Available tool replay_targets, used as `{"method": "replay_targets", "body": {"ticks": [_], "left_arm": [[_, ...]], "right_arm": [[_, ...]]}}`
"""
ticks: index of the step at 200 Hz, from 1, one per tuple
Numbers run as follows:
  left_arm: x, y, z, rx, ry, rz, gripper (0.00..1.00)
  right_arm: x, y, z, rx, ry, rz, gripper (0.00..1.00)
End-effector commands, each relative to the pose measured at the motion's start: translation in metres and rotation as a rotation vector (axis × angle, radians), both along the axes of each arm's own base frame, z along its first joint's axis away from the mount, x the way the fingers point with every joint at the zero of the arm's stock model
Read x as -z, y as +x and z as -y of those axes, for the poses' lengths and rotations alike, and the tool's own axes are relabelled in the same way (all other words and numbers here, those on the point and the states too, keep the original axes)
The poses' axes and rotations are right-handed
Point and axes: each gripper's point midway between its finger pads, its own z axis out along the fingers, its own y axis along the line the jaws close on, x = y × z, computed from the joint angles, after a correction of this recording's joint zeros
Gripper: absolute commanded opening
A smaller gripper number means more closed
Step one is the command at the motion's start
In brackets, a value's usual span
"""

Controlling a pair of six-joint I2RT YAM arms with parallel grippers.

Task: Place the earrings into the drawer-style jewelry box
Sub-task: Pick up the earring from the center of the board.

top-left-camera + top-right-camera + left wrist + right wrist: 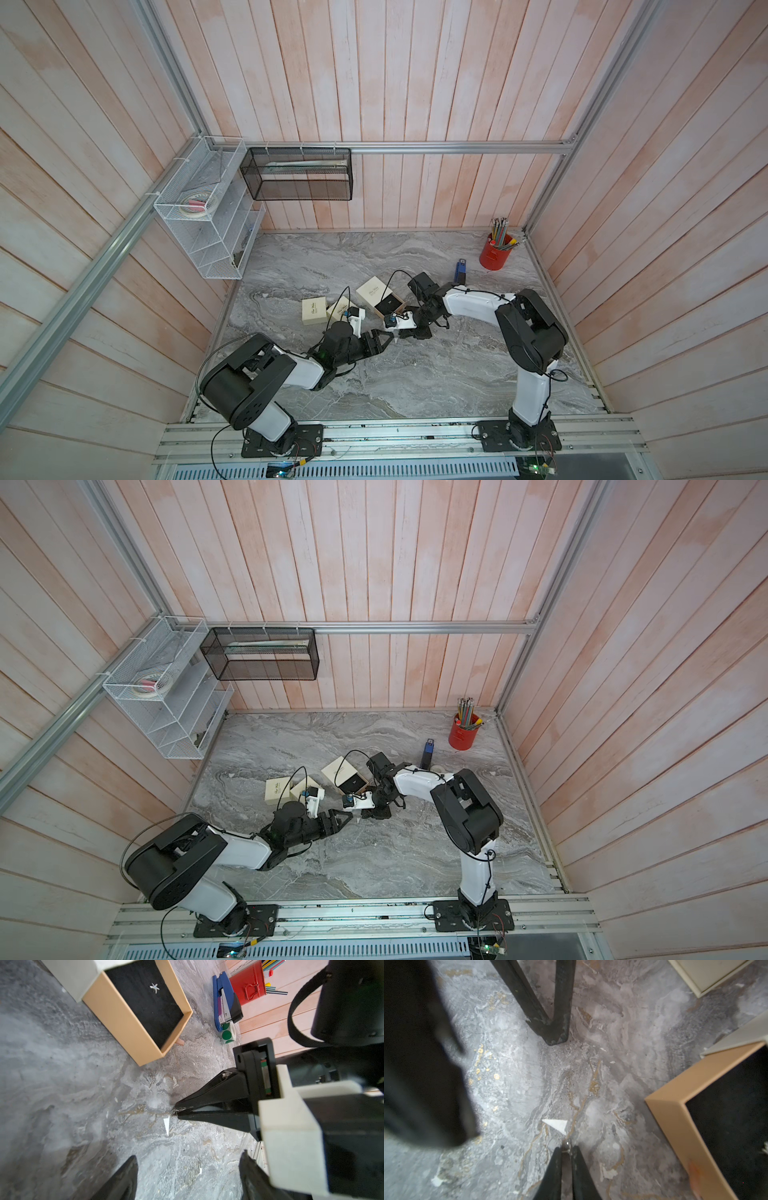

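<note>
My right pincer (566, 1148) pinches 1 tiny silver earring (567, 1144) at the frame's lower centre; my left pincer (189, 1155) gapes, released.

Grey marble veined with white and gold patterned the table (62, 1084). The drawer (124, 1022) had tan walls and a black lining carrying a silver star earring (154, 988). Beyond the drawer were a blue stapler (223, 997), a red tin (247, 982) and a roll of green dots (227, 1033). Near the drawer's corner lay a white triangle (166, 1126). Between the tips of the black right gripper (566, 1148) glinted a silvery second earring (567, 1144).
</note>
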Motion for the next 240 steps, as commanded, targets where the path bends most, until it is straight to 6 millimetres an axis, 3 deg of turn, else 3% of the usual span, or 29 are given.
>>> {"method": "replay_targets", "body": {"ticks": [1,112,180,216,240], "left_arm": [[-0.008,0.008,-0.003,-0.020,-0.006,0.039,0.77],[-0.013,0.013,-0.007,-0.033,0.001,0.055,0.77],[-0.044,0.045,-0.030,-0.086,0.090,0.146,0.77],[-0.056,0.067,-0.034,-0.079,0.105,0.175,0.78],[-0.054,0.078,-0.036,-0.066,0.093,0.157,0.78]], "right_arm": [[0.009,-0.018,0.000,-0.048,-0.022,-0.063,0.11],[0.003,-0.015,-0.001,-0.045,-0.012,-0.042,0.00],[-0.044,-0.008,-0.008,0.044,0.159,0.069,0.00],[-0.068,0.018,-0.018,0.219,0.277,0.149,0.00],[-0.086,0.035,-0.023,0.302,0.381,0.237,0.00]]}}
